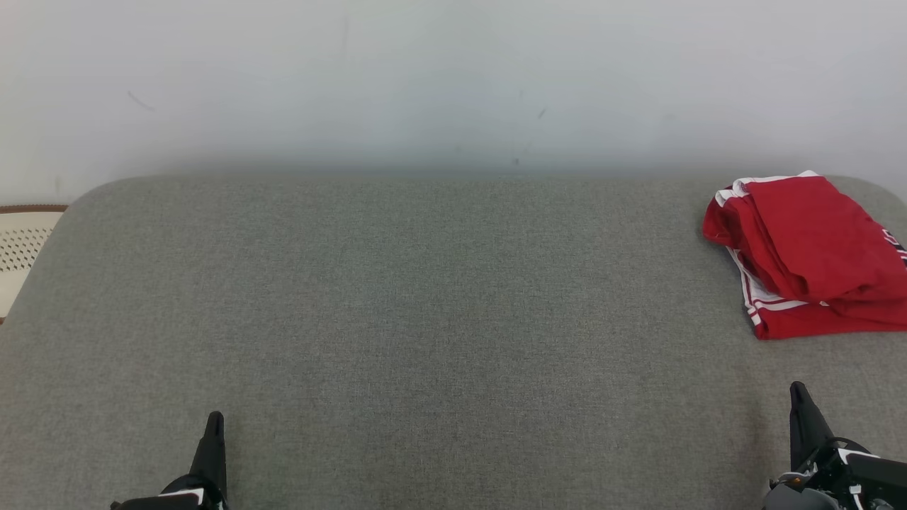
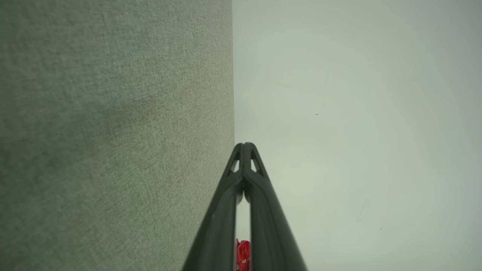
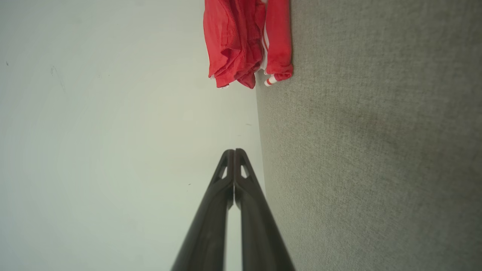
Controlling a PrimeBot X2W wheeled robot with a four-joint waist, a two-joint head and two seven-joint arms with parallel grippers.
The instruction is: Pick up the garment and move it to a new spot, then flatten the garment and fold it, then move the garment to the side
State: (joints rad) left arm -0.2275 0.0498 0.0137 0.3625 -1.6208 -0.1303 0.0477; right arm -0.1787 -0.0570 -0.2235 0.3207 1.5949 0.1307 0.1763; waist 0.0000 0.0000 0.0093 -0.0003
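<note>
- We see a big grey padded top [image 1: 425, 319]. Its far edge runs along the white wall [image 1: 425, 85] at 12 o'clock.
- The far corners of the grey padded top are round, one at 10 o'clock and one at 2 o'clock.
- The garment [image 1: 808, 255] lies at 2 o'clock, near the far right corner. It is red with white stripes and sits folded in a soft pile. Its right side runs past the edge of the head view.
- Our left gripper [image 1: 214, 419] is at 7 o'clock, and its two fingers are pressed tight together with nothing between them.
- Our right gripper [image 1: 798, 389] is at 5 o'clock. Its two fingers are pressed together too, with nothing in them. It is near the garment but does not touch it.
- A wide stretch of grey cloth lies between the two grippers and goes all the way to the far edge.
- A cream thing with little holes [image 1: 21, 248] peeks in at 9 o'clock, just past the left edge of the top.
- We count one garment, two grippers with two fingers each, and one cream thing.
</note>
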